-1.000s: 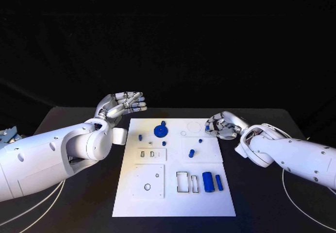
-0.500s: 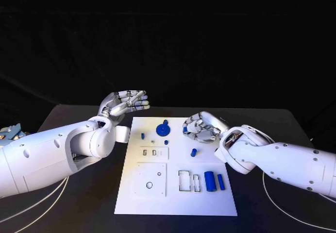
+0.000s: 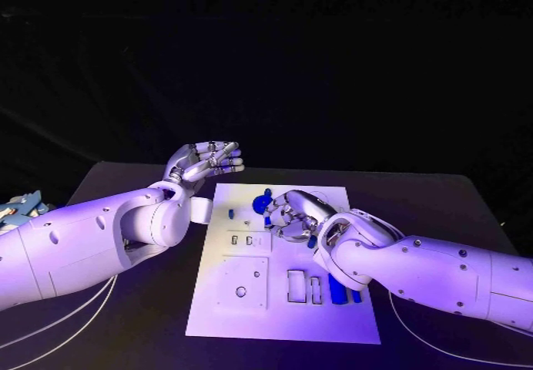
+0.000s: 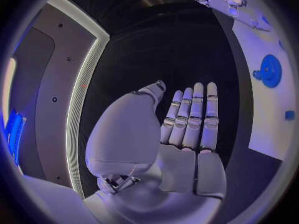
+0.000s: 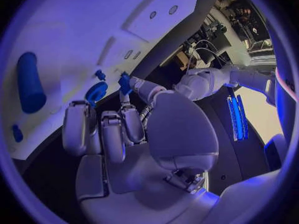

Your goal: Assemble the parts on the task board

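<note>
Head view: left hand (image 3: 206, 164) fingers spread, empty; right hand (image 3: 291, 215) fingers pinch a small blue part (image 5: 124, 82).

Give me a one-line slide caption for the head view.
Right hand reaches over the white task board near the blue gear; left hand hangs open off the board's far left corner.

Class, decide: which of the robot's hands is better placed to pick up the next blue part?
Right. The right hand hovers over the task board beside the blue gear; the left hand is raised beyond the board's far-left corner.
</note>
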Robot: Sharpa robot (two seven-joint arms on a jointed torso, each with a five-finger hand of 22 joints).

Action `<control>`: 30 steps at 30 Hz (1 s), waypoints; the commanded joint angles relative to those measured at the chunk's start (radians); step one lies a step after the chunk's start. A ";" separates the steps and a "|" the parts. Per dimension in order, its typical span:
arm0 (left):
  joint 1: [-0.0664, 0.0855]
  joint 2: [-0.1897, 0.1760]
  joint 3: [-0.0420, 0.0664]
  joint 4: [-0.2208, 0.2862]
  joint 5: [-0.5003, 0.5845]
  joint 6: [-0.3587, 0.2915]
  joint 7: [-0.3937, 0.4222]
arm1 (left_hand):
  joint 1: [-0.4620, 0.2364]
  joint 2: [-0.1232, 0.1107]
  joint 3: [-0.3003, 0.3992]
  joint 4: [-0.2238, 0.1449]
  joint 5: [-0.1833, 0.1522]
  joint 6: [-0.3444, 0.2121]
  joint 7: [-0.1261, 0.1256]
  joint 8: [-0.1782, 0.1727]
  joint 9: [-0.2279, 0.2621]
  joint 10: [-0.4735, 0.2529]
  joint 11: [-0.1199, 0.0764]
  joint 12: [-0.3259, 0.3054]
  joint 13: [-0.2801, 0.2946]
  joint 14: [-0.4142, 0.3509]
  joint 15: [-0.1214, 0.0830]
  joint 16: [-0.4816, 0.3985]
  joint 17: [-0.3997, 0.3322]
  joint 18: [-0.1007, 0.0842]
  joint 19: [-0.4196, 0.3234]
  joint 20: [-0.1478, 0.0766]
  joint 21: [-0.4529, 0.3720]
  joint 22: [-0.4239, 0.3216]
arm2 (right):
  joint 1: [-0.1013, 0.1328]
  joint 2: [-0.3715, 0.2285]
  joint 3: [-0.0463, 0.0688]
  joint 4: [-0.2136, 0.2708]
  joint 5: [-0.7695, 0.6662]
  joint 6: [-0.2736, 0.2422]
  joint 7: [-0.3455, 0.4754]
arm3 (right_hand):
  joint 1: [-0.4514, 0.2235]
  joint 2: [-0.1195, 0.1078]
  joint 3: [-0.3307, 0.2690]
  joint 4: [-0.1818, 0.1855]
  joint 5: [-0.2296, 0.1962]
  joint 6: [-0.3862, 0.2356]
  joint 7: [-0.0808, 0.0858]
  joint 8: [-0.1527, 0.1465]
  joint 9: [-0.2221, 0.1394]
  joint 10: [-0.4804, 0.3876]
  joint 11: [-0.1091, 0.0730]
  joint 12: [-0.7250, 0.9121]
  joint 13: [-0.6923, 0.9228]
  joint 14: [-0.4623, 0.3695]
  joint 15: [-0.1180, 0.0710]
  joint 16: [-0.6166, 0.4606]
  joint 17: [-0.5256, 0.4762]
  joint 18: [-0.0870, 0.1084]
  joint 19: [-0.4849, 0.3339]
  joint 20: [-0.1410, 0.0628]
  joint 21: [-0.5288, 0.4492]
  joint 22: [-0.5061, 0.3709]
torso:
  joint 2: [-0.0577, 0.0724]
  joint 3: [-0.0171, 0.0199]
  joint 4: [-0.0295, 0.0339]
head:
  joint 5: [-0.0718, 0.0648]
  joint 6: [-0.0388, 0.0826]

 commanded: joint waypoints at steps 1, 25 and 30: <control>0.001 0.003 0.001 0.001 -0.001 0.006 0.004 | -0.003 -0.005 0.007 0.000 -0.005 0.007 0.004 -0.003 0.001 0.007 0.003 -0.002 0.000 0.001 -0.001 -0.005 0.001 0.005 0.003 0.005 -0.003 -0.001 | -0.005 0.016 -0.002 -0.006 -0.073 0.029 -0.075 | -0.015 0.004 -0.001 0.007 -0.001 0.008 -0.005 0.012 0.017 0.001 -0.007 -0.004 0.038 0.106 -0.007 0.002 0.256 -0.005 -0.001 -0.006 0.002 0.000 | 0.001 0.0007 0.0013 | 0.000 -0.002; 0.001 0.008 0.001 -0.001 -0.001 0.006 0.002 | -0.004 -0.006 0.008 0.000 -0.006 0.008 0.004 -0.003 0.001 0.008 0.003 -0.002 0.000 0.000 -0.001 -0.006 0.001 0.005 0.001 0.005 -0.004 -0.002 | -0.043 0.075 -0.009 -0.031 -0.135 0.046 -0.096 | -0.024 -0.004 -0.006 0.011 0.000 0.008 -0.007 0.015 0.020 0.002 -0.009 -0.004 0.039 0.105 -0.008 0.001 0.252 -0.004 -0.002 -0.007 -0.001 -0.002 | 0.001 0.0014 0.0002 | 0.009 -0.013; 0.001 0.008 0.001 -0.002 -0.001 0.005 0.001 | -0.005 -0.007 0.009 0.000 -0.006 0.008 0.004 -0.003 0.001 0.008 0.003 -0.003 0.000 -0.001 -0.001 -0.007 0.002 0.004 0.000 0.006 -0.005 -0.003 | -0.045 0.079 -0.009 -0.036 -0.136 0.047 -0.094 | -0.024 -0.004 -0.006 0.011 0.000 0.008 -0.007 0.015 0.020 0.002 -0.009 -0.004 0.039 0.105 -0.008 0.001 0.252 -0.004 -0.002 -0.007 -0.001 -0.002 | 0.001 0.0009 -0.0001 | 0.009 -0.014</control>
